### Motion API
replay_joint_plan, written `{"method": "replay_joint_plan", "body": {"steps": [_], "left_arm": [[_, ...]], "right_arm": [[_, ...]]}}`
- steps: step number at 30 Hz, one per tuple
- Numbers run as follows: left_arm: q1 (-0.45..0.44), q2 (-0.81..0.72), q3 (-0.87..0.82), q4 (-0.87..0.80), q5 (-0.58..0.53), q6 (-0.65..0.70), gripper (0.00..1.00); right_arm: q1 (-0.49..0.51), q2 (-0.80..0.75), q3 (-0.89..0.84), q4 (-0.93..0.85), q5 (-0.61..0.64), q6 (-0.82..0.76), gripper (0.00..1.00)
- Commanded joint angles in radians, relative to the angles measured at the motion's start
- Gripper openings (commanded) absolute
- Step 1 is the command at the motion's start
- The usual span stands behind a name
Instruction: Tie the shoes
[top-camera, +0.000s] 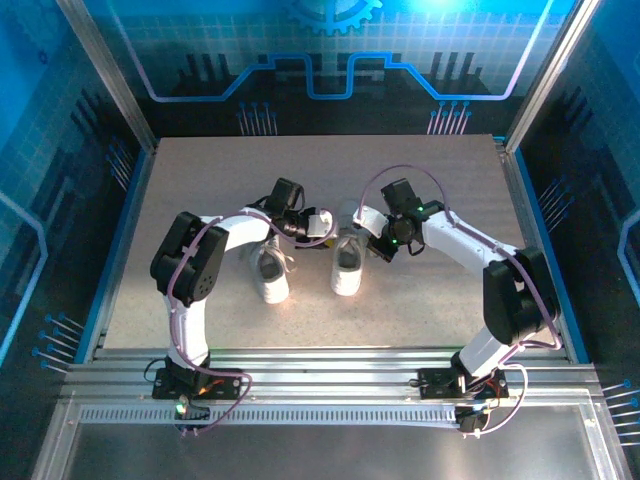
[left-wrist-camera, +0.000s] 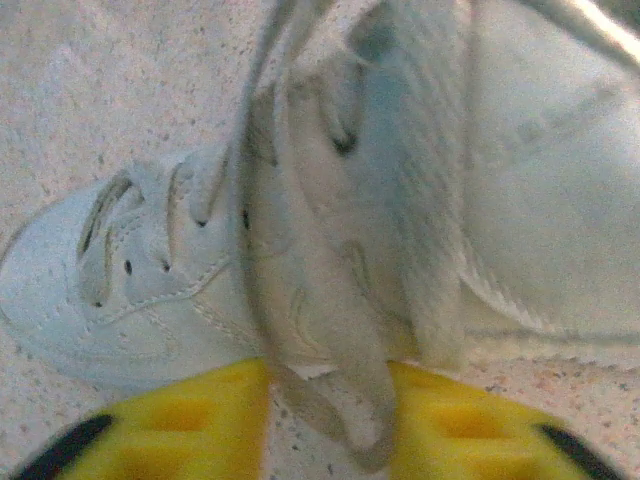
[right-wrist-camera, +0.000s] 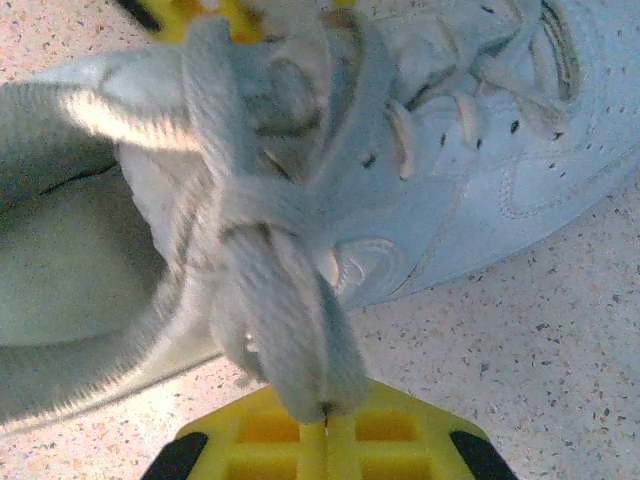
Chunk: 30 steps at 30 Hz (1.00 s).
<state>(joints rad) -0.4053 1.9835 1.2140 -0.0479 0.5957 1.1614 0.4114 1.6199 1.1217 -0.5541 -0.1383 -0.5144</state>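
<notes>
Two small white shoes stand side by side mid-table, the left shoe (top-camera: 270, 275) and the right shoe (top-camera: 347, 270). Both grippers are at the right shoe's laces. My left gripper (top-camera: 322, 228) comes from the left, my right gripper (top-camera: 365, 222) from the right. In the left wrist view the yellow fingers (left-wrist-camera: 180, 425) stand apart around a hanging loop of white lace (left-wrist-camera: 350, 400), the left gripper (left-wrist-camera: 330, 425) open, table showing in the gap. My right gripper (right-wrist-camera: 327, 425) is shut on a thick lace loop (right-wrist-camera: 290, 340) rising from the crossed laces of the shoe (right-wrist-camera: 500, 170).
The speckled tabletop (top-camera: 200, 180) has free room all round the shoes. Metal frame posts and blue walls close it on the left, right and back. Aluminium rails (top-camera: 330, 365) carry the arm bases at the near edge.
</notes>
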Motion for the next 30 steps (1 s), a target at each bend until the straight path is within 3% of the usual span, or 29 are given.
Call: {"method": "replay_joint_plan", "body": {"steps": [1, 2, 16, 30], "left_arm": [[-0.003, -0.059, 0.008, -0.034, 0.003, 0.034, 0.05], [-0.002, -0.074, 0.002, -0.042, -0.004, 0.039, 0.00], [0.018, -0.179, -0.027, -0.152, -0.154, -0.044, 0.00], [0.039, -0.186, -0.050, -0.166, -0.203, -0.101, 0.00]], "right_arm": [[-0.002, 0.003, 0.030, -0.027, -0.004, -0.016, 0.02], [-0.003, 0.002, 0.030, -0.030, -0.003, -0.016, 0.02], [-0.028, -0.013, 0.032, -0.070, -0.011, -0.012, 0.00], [-0.042, -0.003, 0.030, -0.110, -0.050, 0.001, 0.00]]}}
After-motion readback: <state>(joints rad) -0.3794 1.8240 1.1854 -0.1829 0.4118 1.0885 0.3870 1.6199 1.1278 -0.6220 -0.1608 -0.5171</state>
